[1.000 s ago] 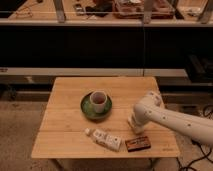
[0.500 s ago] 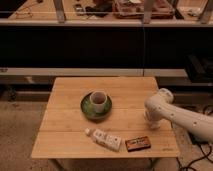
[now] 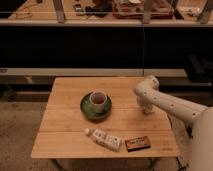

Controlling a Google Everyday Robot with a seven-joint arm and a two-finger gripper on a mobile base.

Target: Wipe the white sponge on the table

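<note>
The table is a square light wooden top with plank seams. My white arm comes in from the right, and the gripper points down onto the tabletop near its right edge, to the right of the cup. The white sponge does not show as a separate thing. It is either hidden under the gripper's end or cannot be told apart from it.
A white cup stands on a green saucer at the table's middle. A white printed carton with a cap and a dark orange-edged flat box lie near the front edge. Dark shelving stands behind the table.
The gripper has slid along the tabletop from near the front, by the carton, to the right and then back away from the front edge.
</note>
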